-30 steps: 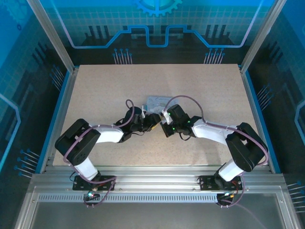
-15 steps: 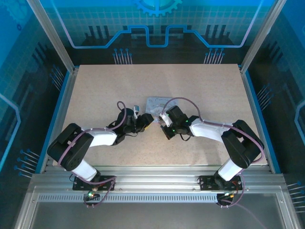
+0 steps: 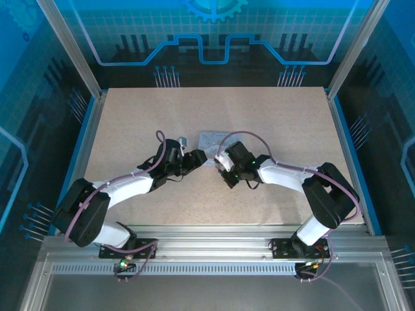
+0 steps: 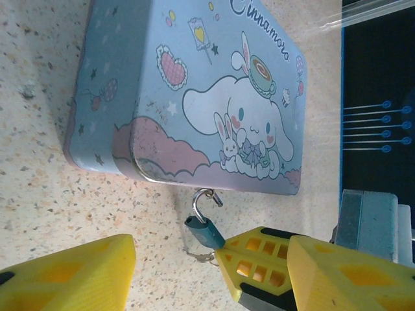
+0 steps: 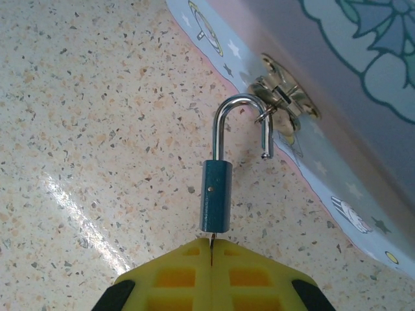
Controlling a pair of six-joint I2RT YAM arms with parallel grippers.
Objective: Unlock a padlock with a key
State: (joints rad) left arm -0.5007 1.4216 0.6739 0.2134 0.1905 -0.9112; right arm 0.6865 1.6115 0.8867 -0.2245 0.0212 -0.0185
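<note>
A small blue padlock (image 5: pixel 216 196) hangs by its silver shackle (image 5: pixel 224 113) from the latch ring (image 5: pixel 279 97) of a pale blue cartoon tin (image 4: pixel 214 97). The shackle's free end stands out of the lock body. My right gripper (image 5: pixel 211 249) is shut on the key (image 5: pixel 211 240); just a sliver of its blade shows entering the lock's bottom. In the left wrist view the padlock (image 4: pixel 202 231) and a key ring (image 4: pixel 201 256) lie between my open left gripper (image 4: pixel 212 241) fingers, untouched by them. From above, both grippers meet at the tin's (image 3: pixel 211 138) near edge.
The tin lies flat mid-table on the speckled tabletop (image 3: pixel 272 116). Blue-edged frame rails (image 3: pixel 350 149) and metal posts bound the table. The right arm's purple cable (image 3: pixel 243 135) loops over the tin's right end.
The left arm has stretched out lower and its gripper has slid left, away from the padlock. The right gripper has barely moved, still on the key.
</note>
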